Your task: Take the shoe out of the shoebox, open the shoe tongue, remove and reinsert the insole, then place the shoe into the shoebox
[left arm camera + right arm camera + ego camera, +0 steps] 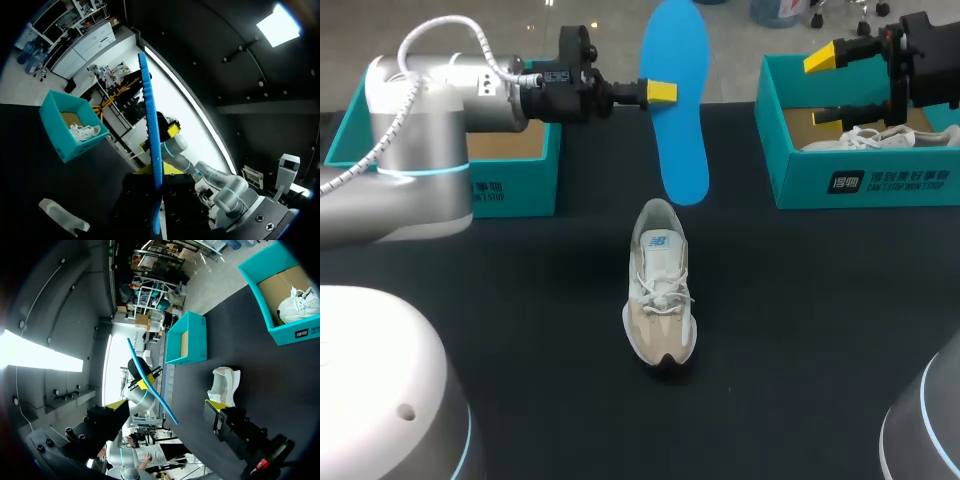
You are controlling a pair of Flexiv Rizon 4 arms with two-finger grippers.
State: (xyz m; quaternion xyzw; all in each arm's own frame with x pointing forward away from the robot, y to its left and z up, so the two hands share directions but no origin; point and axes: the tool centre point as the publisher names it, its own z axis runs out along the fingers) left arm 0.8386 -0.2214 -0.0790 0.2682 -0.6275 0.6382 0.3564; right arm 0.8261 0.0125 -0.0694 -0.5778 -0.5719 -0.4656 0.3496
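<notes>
A beige and white shoe (660,295) stands on the black table (520,300), toe toward me. Above and behind it hangs the blue insole (678,100), nearly upright, with my left gripper (660,92) shut on its edge. The left wrist view shows the insole (152,145) edge-on between the yellow tips, with the shoe (62,216) below. My right gripper (835,88) hovers open and empty over the right teal shoebox (860,185). From the right wrist, the insole (150,382) and shoe (223,385) lie ahead of the open right gripper (165,404).
The right shoebox holds a second white shoe (880,138). Another teal shoebox (510,165) stands at the back left, under my left arm. The table's front half is bare black cloth around the shoe.
</notes>
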